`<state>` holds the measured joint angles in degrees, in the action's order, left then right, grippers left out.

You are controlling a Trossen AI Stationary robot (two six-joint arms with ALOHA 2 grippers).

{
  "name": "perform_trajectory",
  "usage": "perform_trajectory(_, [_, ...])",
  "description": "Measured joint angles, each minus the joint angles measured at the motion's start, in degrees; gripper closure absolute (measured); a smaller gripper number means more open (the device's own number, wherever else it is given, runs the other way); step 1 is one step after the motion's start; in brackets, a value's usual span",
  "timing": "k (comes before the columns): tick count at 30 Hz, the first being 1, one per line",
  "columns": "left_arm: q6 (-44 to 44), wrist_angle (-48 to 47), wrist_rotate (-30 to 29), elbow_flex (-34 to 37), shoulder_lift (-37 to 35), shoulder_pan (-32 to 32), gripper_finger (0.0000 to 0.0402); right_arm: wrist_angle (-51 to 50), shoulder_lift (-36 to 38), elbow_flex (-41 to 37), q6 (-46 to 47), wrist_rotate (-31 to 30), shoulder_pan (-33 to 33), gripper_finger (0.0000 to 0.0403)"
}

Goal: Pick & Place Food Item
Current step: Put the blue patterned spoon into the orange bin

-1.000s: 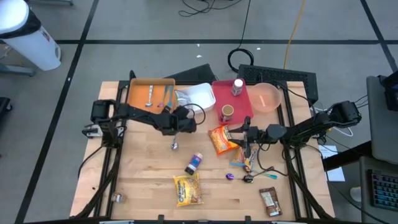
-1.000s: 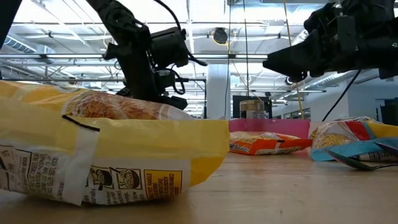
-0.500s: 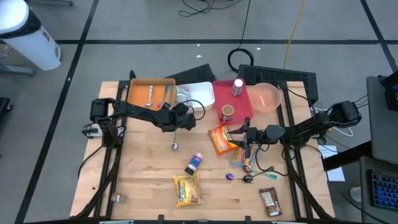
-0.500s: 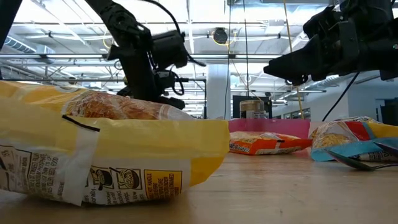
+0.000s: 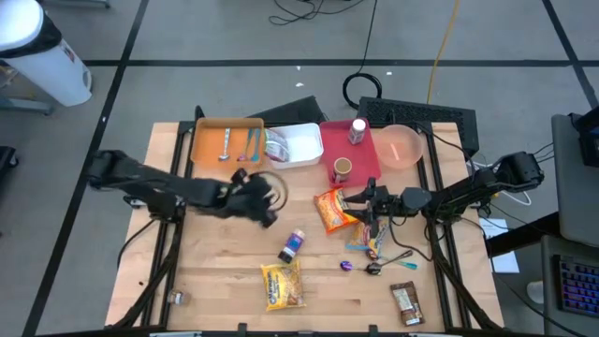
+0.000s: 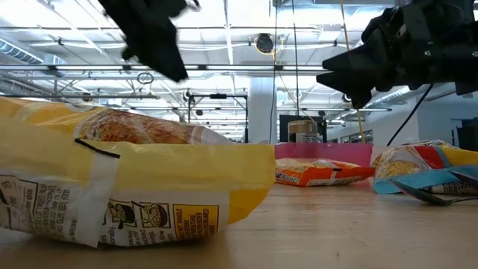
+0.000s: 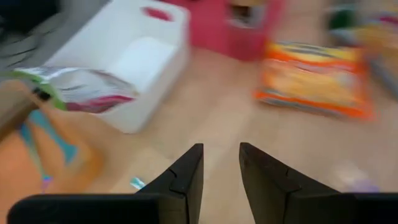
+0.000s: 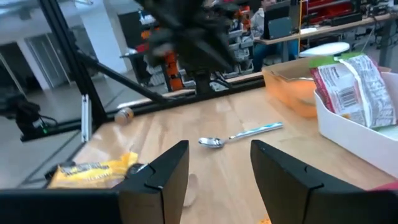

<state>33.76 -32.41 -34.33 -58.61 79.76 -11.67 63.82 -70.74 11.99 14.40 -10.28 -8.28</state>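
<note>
Snack packet sits in the white tray; both arms carry nothing.

From above, you see the snack packet (image 5: 277, 143) lying in the white tray (image 5: 301, 146) at the bench's (image 5: 215, 271) far side. In the left wrist view, your left gripper (image 7: 219, 163) hangs with fingers slightly apart, empty. In the right wrist view, the right gripper (image 8: 219, 163) waits, fingers apart, empty. Expect light, crinkly, slippery film: pinch an edge seam.
</note>
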Motion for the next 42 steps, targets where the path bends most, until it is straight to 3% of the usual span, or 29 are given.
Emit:
perform_trajectory(5, [3.2,-4.6,2.7,0.0,-6.5,-10.2,0.0291,2.0,0.0,0.0,0.6,0.0,-1.8,0.0238])
perform_trajectory(10, [6.0,-5.6,2.0,0.0,-7.1,-19.8,0.0291,2.5,0.0,0.0,-0.1,0.0,-3.6,0.0238])
perform_trajectory(16, [4.6,-4.1,-2.8,0.0,-3.1,-27.1,0.0291,4.8,0.0,0.0,-0.5,-0.1,-3.8,0.0238])
perform_trajectory(21, [0.8,-3.8,-11.9,0.0,1.3,-28.9,0.0291,7.4,0.0,0.0,-3.4,-0.1,-3.8,0.0238])
perform_trajectory(26, [-1.0,-4.1,-22.3,0.0,6.7,-26.3,0.0291,10.3,0.0,0.0,-4.8,-0.1,-3.8,0.0238])
perform_trajectory(29, [-3.8,-4.2,-22.7,0.0,9.3,-22.1,0.0291,10.9,0.0,0.0,-5.1,-0.2,-3.8,0.0238])
perform_trajectory(36, [-10.6,-9.2,-12.1,0.0,11.9,-10.1,0.0286,11.5,0.0,0.0,-7.2,-0.4,-3.8,0.0238])
perform_trajectory(42, [-20.1,-15.1,-2.8,0.0,11.6,-1.7,0.0244,11.4,0.0,0.0,-7.3,-0.4,-3.8,0.0238])
